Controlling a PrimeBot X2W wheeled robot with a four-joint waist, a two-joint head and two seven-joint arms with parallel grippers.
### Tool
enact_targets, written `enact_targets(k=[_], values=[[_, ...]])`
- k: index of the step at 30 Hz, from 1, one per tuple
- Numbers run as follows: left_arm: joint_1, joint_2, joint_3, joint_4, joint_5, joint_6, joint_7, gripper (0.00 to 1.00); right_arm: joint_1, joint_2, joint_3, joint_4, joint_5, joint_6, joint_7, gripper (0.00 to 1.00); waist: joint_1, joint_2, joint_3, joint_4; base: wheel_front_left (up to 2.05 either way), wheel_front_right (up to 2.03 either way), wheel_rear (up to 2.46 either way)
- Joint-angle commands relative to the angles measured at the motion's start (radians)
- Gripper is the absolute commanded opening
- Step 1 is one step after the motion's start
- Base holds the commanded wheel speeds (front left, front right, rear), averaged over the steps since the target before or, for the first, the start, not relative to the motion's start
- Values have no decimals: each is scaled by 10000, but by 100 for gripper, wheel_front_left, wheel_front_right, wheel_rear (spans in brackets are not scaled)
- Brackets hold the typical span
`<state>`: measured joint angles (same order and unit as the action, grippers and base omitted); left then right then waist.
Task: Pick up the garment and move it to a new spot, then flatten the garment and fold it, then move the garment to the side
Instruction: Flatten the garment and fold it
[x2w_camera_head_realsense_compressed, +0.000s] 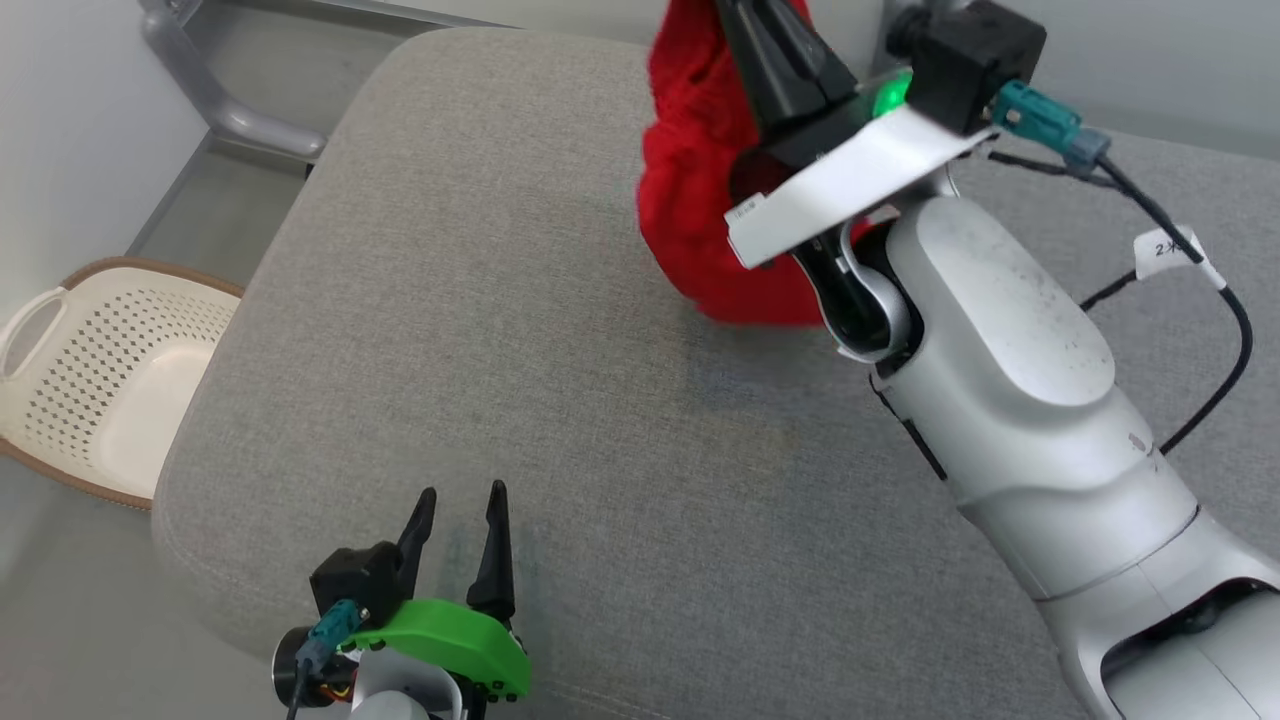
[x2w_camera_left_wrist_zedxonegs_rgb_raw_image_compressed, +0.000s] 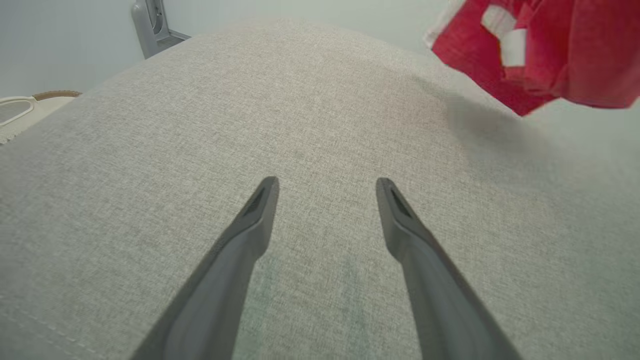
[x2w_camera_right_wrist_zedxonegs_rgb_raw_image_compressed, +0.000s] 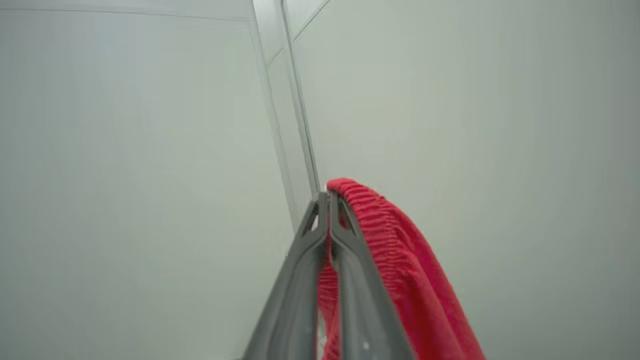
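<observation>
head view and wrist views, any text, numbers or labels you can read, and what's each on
"2", then an unclear mark: on the white tag on the cable.
Sticker on the bracket: too small to read.
White patches on the garment: blurred, nothing legible.

Soft, even light on the grey woven-fabric cushion; the crumpled red cloth garment, slightly blurred, casts a faint shadow; wrist views bow at the edges.
</observation>
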<state>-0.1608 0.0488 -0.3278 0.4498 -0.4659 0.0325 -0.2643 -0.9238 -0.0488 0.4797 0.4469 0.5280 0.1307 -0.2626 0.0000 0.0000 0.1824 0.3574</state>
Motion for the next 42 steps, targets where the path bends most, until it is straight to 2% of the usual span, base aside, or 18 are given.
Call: enact_targets(k=[1,4,7,14,17,20,26,32,37,42], values=[[146,38,20,0,-60,49,9,100,-204,-49,87,-276,213,-2,-23,0,0,0,-212,130,0,0,0],[185,37,126,-56,-57,110,9,100,-261,-52,201,-614,379,-2,-23,0,0,0,-291,-98,0,0,0],[173,38,311,-145,100,112,9,100,611,-163,415,-370,-34,-2,-23,0,0,0,-251,-642,0,0,0],[-37,38,480,-149,302,-2,7,100,2989,-1440,513,598,-8,-2,-24,0,0,0,-94,-1461,0,0,0],[-124,38,545,-114,413,-46,9,100,3908,-1983,179,1118,68,-2,-24,0,0,0,-12,-1765,0,0,0],[-138,38,616,-72,533,-89,7,100,4557,-2237,-178,1512,52,-2,-23,0,0,0,14,-2016,0,0,0],[-157,40,767,-3,728,-160,9,100,5450,-2244,-1127,1841,-82,-2,-24,0,0,0,-117,-2385,0,0,0],[74,40,839,75,780,-228,9,100,6157,-2181,-1773,1684,-829,-3,-23,0,0,0,-472,-2583,0,0,0],[345,40,892,198,848,-283,9,100,6805,-1945,-2599,1535,-1414,-3,-24,0,0,0,-979,-2685,0,0,0],[563,40,954,242,911,-295,9,100,7230,-1668,-2974,1547,-1736,-3,-24,0,0,0,-1325,-2712,0,0,0]])
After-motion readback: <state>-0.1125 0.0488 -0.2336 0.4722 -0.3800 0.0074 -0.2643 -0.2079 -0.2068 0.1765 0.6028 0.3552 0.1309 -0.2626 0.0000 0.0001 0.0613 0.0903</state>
